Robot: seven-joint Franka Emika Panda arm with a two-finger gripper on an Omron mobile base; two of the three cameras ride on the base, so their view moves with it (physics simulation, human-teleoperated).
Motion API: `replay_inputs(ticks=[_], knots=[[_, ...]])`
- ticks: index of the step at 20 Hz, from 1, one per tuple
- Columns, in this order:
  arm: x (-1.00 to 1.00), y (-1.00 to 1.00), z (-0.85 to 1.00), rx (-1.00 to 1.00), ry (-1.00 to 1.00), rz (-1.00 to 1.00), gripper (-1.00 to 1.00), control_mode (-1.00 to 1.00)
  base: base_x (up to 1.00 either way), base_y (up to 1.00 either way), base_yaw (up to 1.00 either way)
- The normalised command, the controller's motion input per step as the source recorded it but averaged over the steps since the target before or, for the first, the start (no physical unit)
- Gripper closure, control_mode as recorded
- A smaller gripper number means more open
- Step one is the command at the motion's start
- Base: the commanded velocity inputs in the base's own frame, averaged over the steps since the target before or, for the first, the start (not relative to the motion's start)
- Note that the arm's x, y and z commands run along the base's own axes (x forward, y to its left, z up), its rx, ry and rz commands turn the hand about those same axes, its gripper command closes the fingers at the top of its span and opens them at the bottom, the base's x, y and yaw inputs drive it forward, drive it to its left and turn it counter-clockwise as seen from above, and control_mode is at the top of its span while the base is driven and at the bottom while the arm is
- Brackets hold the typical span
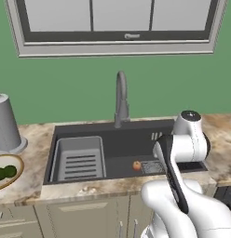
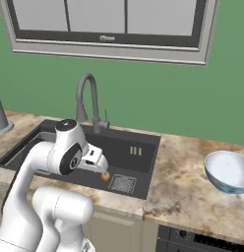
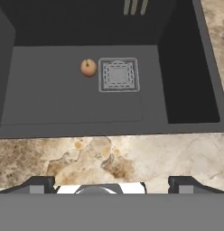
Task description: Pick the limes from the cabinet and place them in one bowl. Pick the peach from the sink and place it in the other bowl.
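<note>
The marbled countertop [image 1: 33, 135] carries the dark grey sink [image 1: 136, 132], set below the window [image 1: 117, 23] on the green wall. A grey gooseneck faucet [image 1: 120, 97] rises at the sink's rear edge, and a light grey slotted rack [image 1: 79, 158] fills its left end. The pale blue bowl [image 2: 228, 171] stands on the counter to the right of the sink. At the counter's left edge the shallow tan-rimmed bowl [image 1: 10, 171] holds the two limes [image 1: 5, 173], behind it a grey canister [image 1: 5, 123]. The gripper [image 3: 111, 184] hangs above the sink's front rim, fingers spread apart, holding nothing. The peach [image 3: 88, 67] lies on the sink floor, just left of the square drain [image 3: 118, 74].
</note>
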Motion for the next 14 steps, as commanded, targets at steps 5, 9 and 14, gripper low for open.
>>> replay_inputs(ticks=[5, 9, 14], knots=[[0.00, 0.00, 0.00, 0.00, 0.00, 0.00, -1.00, 1.00, 0.37, -0.20, 0.09], [0.55, -0.20, -0.08, 0.03, -0.07, 0.11, -1.00, -1.00, 0.00, 0.00, 0.00], [0.78, -0.07, -0.17, 0.01, -0.04, 0.09, -1.00, -1.00, 0.00, 0.00, 0.00]])
